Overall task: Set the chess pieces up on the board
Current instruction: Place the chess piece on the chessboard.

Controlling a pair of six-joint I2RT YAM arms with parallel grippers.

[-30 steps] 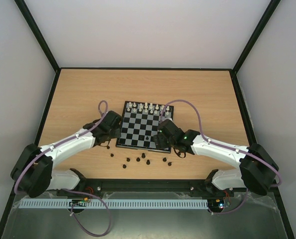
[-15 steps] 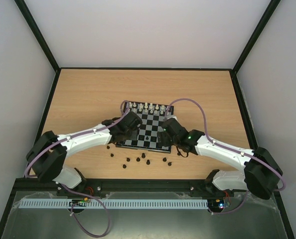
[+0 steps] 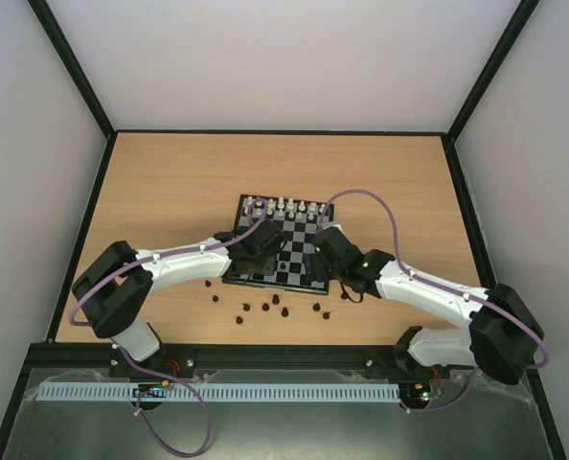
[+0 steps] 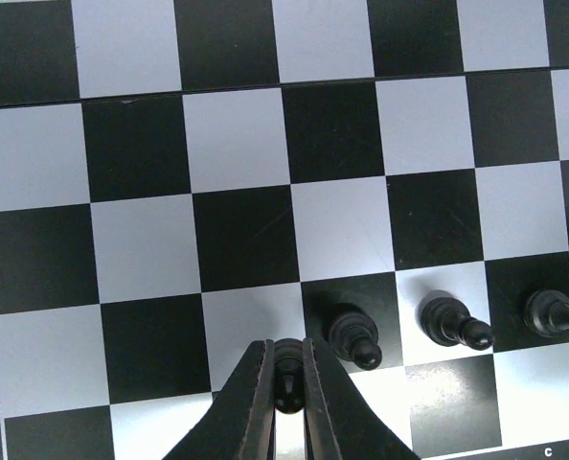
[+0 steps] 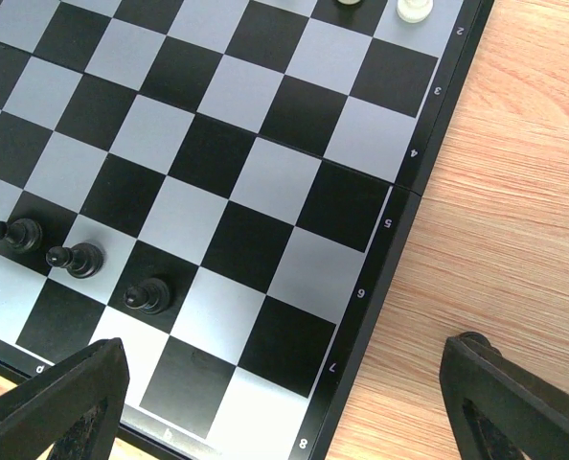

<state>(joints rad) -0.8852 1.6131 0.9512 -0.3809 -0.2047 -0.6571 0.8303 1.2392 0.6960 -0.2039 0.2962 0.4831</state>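
Observation:
The board (image 3: 295, 245) lies mid-table, with white pieces (image 3: 284, 205) along its far row. My left gripper (image 4: 288, 402) is shut on a small black pawn (image 4: 289, 356), held low over a pale square near the board's near edge. Beside it three black chess pieces (image 4: 352, 333) (image 4: 449, 319) (image 4: 551, 312) stand in a row; the right wrist view shows the same chess pieces (image 5: 148, 295). My right gripper (image 5: 284, 407) stands open and empty over the board's near right corner. Several loose black chess pieces (image 3: 265, 308) lie on the table in front of the board.
The right gripper's fingers (image 5: 64, 402) straddle the board's edge, the right one over the wooden table (image 5: 514, 240). Both arms (image 3: 179, 264) (image 3: 419, 287) reach in over the board's near corners. Black frame rails (image 3: 93, 211) border the table.
My left arm has swung right from the board's left edge onto the board, carrying the pawn. The right gripper shifted slightly, then held still.

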